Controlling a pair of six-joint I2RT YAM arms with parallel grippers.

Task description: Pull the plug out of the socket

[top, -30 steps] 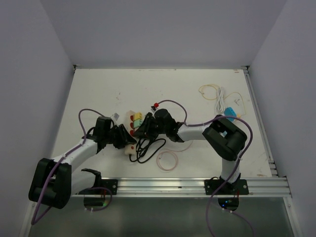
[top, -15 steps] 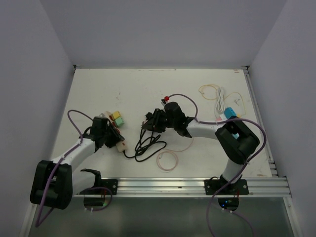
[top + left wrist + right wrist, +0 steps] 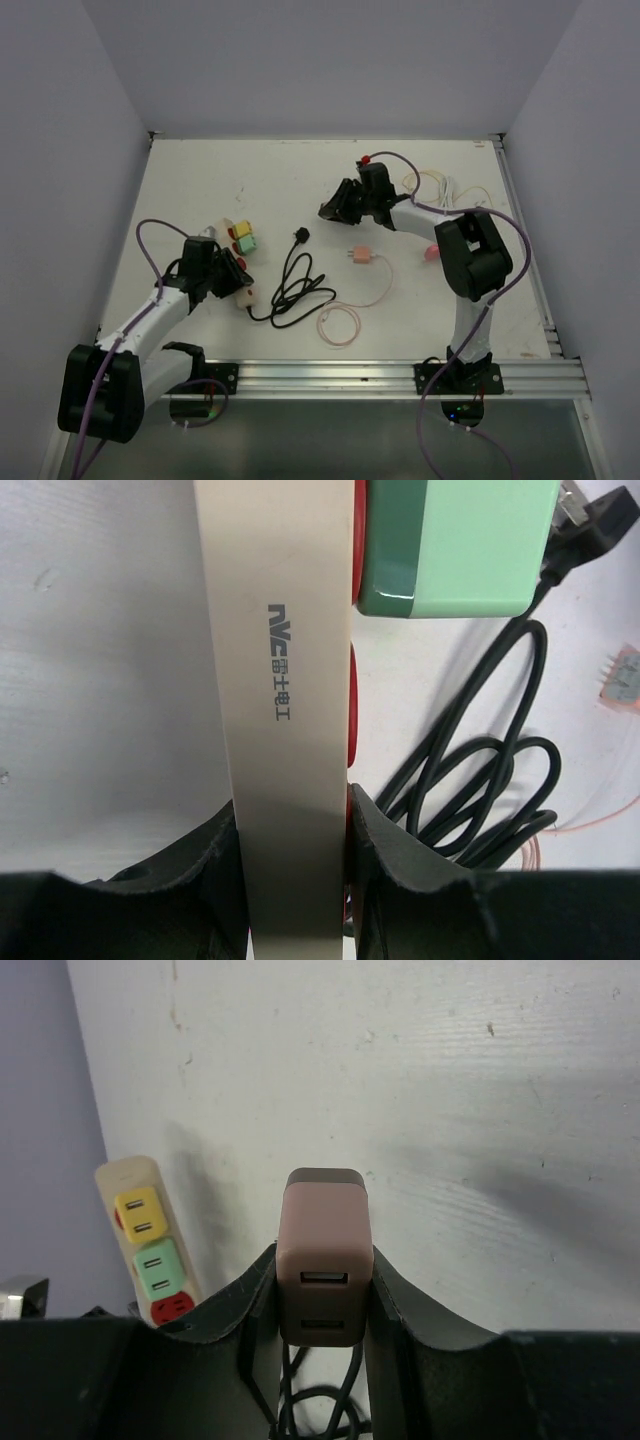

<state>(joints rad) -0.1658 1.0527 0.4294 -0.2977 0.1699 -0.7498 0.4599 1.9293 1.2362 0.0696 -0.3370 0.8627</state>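
the right gripper [image 3: 322, 1265] pinches the small brown plastic plug [image 3: 323, 1222] tight, well apart from the long cream socket strip [image 3: 280, 680], which the left gripper [image 3: 292, 830] squeezes by one end. if either pinch is weak, the plug may drop or the strip may slide out.

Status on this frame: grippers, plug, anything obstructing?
Left gripper shut on power strip. Right gripper shut on USB charger plug, clear of the strip. Black cord coiled loose, nothing blocking.
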